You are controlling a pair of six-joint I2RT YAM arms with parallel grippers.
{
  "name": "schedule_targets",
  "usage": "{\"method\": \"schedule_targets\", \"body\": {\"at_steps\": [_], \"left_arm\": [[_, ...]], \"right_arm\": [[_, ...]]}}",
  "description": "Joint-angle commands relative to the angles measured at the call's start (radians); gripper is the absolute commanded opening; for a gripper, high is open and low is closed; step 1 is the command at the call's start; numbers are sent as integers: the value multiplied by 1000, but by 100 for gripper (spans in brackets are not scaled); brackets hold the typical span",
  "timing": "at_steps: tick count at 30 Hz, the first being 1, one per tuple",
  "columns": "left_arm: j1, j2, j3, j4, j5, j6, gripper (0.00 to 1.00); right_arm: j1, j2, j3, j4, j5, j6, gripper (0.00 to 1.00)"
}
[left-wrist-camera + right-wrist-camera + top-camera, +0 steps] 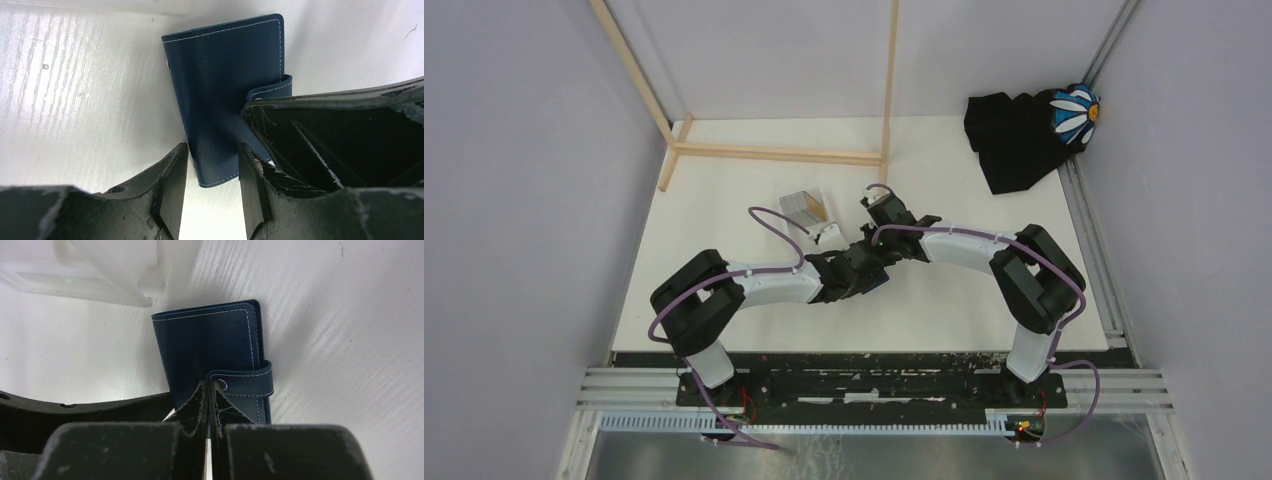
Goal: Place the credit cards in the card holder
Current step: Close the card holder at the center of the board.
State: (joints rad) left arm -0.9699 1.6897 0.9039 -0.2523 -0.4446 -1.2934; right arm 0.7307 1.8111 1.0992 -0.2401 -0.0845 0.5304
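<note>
The card holder [225,85] is a folded navy wallet lying flat on the white table, its strap closed over the edge. It also shows in the right wrist view [210,345]. My left gripper [212,152] is open, one finger on each side of the wallet's near corner, with a gap on the left side. My right gripper [209,386] is shut, its tips on the wallet right beside the strap's snap [223,385]. Both grippers meet over the wallet in the top view [867,262]. The credit cards [808,207], silvery and orange-brown, sit in a clear plastic box behind the left gripper.
The clear plastic box [75,275] lies just beyond the wallet. A wooden frame [774,152] stands at the back of the table. A black cloth [1014,135] with a blue daisy piece [1076,112] lies at the back right corner. Grey walls close both sides.
</note>
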Motion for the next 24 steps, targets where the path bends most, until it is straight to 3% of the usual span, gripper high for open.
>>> {"method": "schedule_targets", "body": {"at_steps": [1, 4, 11, 17, 24], "left_arm": [[3, -4, -7, 16, -32, 0, 49], [2, -11, -8, 15, -39, 2, 49], [2, -59, -5, 27, -81, 31, 51], [3, -116, -46, 156, -79, 76, 56], [2, -166, -60, 152, -95, 87, 56]], "right_arm": [[-8, 28, -16, -2, 22, -1, 1], [-9, 17, -12, -10, 22, -6, 3], [-10, -1, 19, -50, 46, -34, 22], [-16, -7, 26, -54, 45, -36, 24], [-16, -24, 41, -51, 11, -50, 25]]}}
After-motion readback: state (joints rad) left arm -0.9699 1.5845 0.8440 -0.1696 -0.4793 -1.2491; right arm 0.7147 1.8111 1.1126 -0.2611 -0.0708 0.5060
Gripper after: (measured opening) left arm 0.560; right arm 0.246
